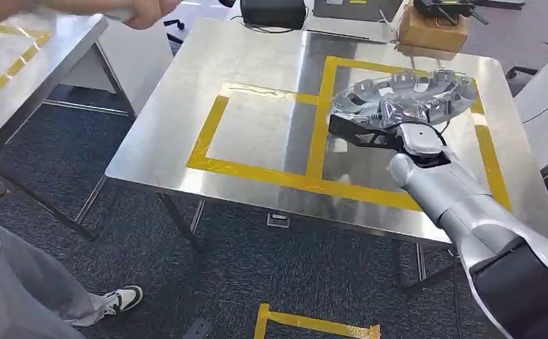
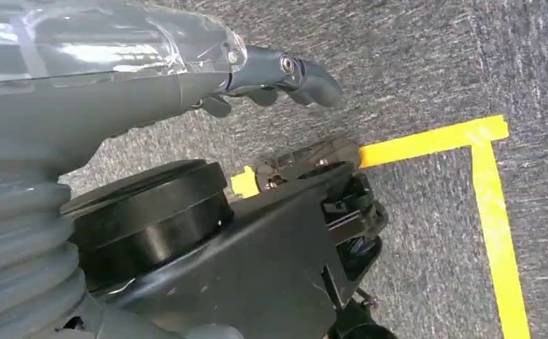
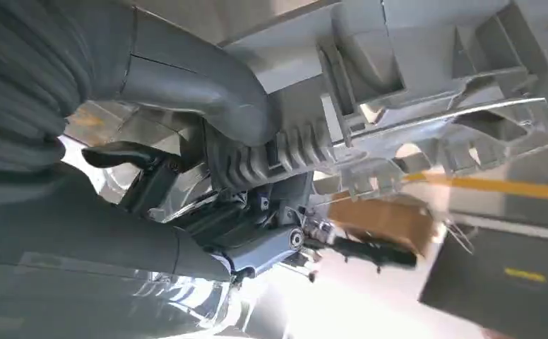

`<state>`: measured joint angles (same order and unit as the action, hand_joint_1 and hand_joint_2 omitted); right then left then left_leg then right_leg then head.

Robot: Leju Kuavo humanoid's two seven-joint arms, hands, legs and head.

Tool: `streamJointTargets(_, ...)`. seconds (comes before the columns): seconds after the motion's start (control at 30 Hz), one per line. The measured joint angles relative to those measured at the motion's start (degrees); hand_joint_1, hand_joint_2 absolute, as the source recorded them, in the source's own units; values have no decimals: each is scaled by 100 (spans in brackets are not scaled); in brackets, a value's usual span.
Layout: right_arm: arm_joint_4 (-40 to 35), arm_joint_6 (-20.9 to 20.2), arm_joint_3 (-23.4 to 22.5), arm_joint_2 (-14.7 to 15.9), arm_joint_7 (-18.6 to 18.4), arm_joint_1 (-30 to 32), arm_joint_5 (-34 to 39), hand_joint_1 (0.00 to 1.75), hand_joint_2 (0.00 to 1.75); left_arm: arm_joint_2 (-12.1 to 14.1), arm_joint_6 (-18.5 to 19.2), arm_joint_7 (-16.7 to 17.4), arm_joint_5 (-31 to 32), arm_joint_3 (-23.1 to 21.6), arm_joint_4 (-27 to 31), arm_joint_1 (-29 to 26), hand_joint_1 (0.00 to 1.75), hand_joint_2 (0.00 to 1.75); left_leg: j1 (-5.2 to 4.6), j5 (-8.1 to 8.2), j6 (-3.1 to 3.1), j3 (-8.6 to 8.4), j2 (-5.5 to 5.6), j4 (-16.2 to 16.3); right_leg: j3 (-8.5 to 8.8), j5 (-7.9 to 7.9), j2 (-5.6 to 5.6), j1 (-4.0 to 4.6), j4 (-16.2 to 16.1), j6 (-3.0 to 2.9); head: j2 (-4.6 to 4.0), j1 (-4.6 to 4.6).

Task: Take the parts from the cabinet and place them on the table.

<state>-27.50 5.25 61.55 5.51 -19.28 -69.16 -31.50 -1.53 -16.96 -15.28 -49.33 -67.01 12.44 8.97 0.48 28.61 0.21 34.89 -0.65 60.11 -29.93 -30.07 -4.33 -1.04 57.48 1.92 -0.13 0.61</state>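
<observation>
Head view: right hand (image 1: 370,133) holds the silver part (image 1: 405,99) over the steel desk (image 1: 257,85), above the right-hand square of yellow tape (image 1: 271,173). The part looks slightly tilted; whether it touches the desk cannot be told from here. A person's hand (image 1: 140,13) is at the far left by a second steel table (image 1: 17,78); a cardboard box (image 1: 433,30) sits at the far edge of the desk.

Left wrist view: left hand (image 2: 278,78) hangs over grey carpet (image 2: 426,63) with a yellow floor mark (image 2: 469,169). Fingers curl in, nothing in them.

Right wrist view: the thumb (image 3: 207,92) presses on a ribbed section of the part (image 3: 426,78), darker fingers (image 3: 257,247) clamp from the other side. Firm grip, part close to the camera. Box and yellow tape show beyond it.

Judgement: step in hand is the set-down. To do it well, lower straight, level the part so its broad face lands flat inside the taped square, and release only once the desk carries the weight. The thin ribbed edges look prone to rocking, so withdraw the fingers slowly and clear of the ribs. The left hand has no job here.
</observation>
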Motion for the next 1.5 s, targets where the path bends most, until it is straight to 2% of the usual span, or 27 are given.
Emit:
streamJointTargets(0.23, 7, 92, -4, 66, 114, 155, 109, 171, 175, 0, 31, -59, -15, 0, 0, 1, 0, 175, 0, 1, -1, -6, -11, 0, 1, 0, 7, 0, 0, 0, 0, 0)
streamJointTargets(0.43, 35, -11, -20, 96, -273, 262, 206, 171, 175, 0, 50, -81, -39, 2, 0, 1, 0, 175, 1, 0, -1, -14, -11, 0, 4, 0, 8, 1, 1, 0, 0, 0)
streamJointTargets(0.67, 61, 26, -61, 201, -273, 407, 267, 171, 175, 0, 140, -278, -131, 2, 0, 5, 0, 175, 1, 0, -1, -18, 0, 0, 11, 0, 6, 0, 1, 1, 0, 0)
streamJointTargets(0.93, 92, 17, -65, 245, -273, 500, 269, 171, 175, 0, 140, -310, -129, 2, 0, 7, 0, 175, 0, 0, -1, -19, 3, 0, 13, 1, 6, -1, 0, 1, 0, 0)
streamJointTargets(0.97, 94, 15, -66, 251, -273, 511, 273, 0, 175, 0, 140, -328, -122, 2, 0, 7, 0, 175, 0, 0, -1, -19, 5, 0, 13, 1, 6, -1, 0, 1, 0, 0)
streamJointTargets(1.5, 116, 92, -162, 278, -114, 601, 352, 0, 175, 0, 190, -343, -31, 2, 0, 19, 0, 175, 1, 0, -1, -18, -22, 0, 14, 1, 8, 0, 2, 1, 0, 0)
